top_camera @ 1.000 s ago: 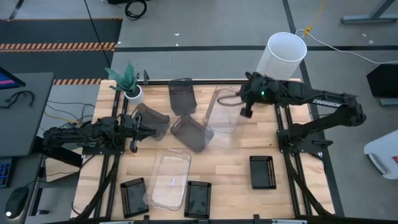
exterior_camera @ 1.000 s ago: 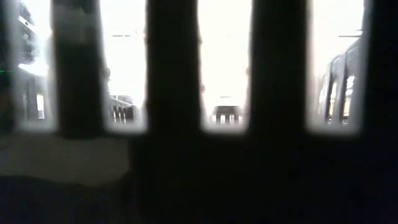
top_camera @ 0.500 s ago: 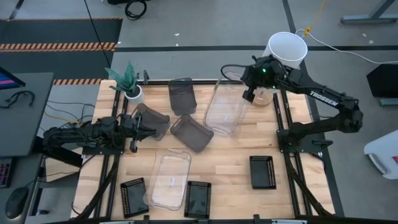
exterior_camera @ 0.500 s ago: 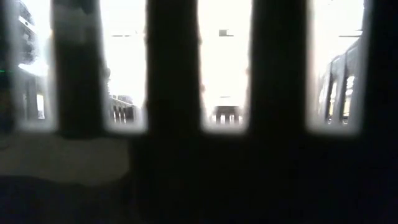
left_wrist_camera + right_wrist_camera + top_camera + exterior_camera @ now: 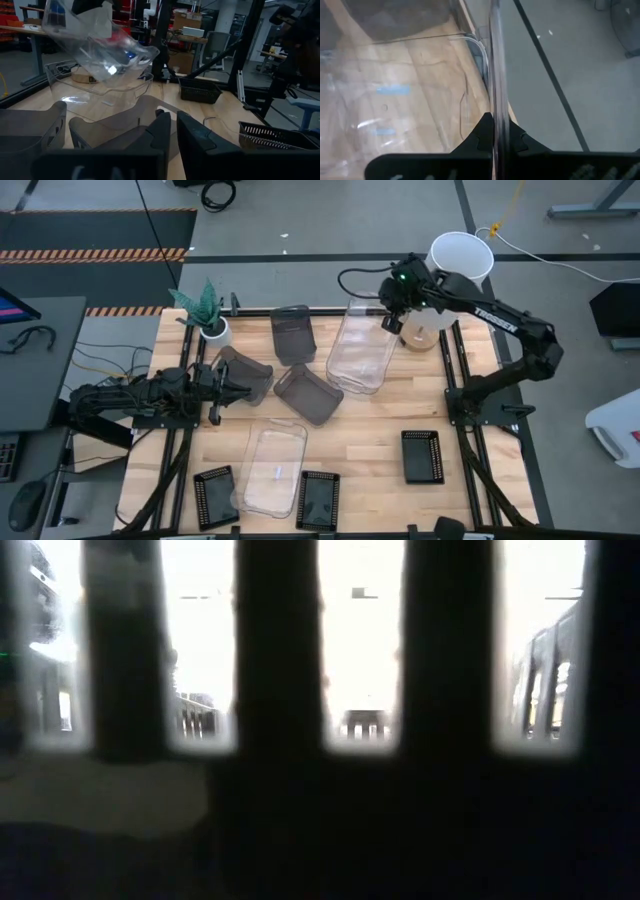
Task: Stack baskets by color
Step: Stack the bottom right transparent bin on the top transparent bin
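Note:
My right gripper (image 5: 392,323) is shut on a clear basket (image 5: 362,350) over the table's far middle. In the left wrist view this basket (image 5: 95,40) hangs tilted above another clear basket (image 5: 100,95) that stands on the table. A third clear basket (image 5: 273,470) lies near the front. Smoky grey baskets lie at the far middle (image 5: 291,332), the centre (image 5: 308,392) and the left (image 5: 245,375). Black perforated baskets sit along the front (image 5: 214,495) (image 5: 318,498) and at the right (image 5: 422,455). My left gripper (image 5: 213,387) rests shut and level beside the left grey basket. My right gripper pinches one clear wall of the basket at its rim (image 5: 496,112), the wall running between the two fingers. The fingers come slanting down from the table's far right. The basket hangs tilted below them, clear of the table.
A tall white cylinder (image 5: 460,268) stands at the far right corner, close behind my right gripper. A small potted plant (image 5: 205,315) stands at the far left. Dark bars close to the lens block the low view.
My right gripper has swung toward the table's far edge with the clear basket. The basket has tipped and now shows a broader face from above. My left arm has kept still.

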Robot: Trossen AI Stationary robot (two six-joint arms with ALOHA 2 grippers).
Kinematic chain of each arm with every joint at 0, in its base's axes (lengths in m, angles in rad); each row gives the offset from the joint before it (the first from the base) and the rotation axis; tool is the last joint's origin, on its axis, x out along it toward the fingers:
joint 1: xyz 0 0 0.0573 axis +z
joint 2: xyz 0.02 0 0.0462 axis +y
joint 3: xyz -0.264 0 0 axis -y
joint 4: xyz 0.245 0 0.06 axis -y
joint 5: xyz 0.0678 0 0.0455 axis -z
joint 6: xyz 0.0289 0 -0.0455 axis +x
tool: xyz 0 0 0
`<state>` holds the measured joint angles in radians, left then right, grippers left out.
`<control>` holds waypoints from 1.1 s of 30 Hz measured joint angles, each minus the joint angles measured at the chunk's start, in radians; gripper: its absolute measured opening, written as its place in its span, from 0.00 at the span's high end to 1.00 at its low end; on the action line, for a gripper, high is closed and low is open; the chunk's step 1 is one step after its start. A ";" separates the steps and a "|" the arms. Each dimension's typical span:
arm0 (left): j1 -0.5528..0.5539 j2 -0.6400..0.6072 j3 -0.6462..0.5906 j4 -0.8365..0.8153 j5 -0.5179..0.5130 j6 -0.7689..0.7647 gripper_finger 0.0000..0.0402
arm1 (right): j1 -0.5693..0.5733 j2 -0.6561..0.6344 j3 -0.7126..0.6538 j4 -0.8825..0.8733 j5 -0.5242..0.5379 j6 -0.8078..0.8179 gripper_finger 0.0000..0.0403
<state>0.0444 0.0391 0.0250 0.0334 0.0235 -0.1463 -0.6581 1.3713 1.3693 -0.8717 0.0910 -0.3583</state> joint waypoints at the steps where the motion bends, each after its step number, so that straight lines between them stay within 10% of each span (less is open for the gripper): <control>1: 0.000 0.000 0.000 0.000 0.000 0.000 0.91 | -0.001 0.006 0.000 -0.006 -0.003 -0.001 0.99; 33: 0.000 0.000 0.000 0.000 0.000 0.000 0.90 | 0.004 0.200 -0.010 -0.074 -0.014 0.060 0.89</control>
<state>0.0444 0.0391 0.0250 0.0334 0.0235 -0.1467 -0.6537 1.5711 1.3594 -0.9459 0.0768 -0.2982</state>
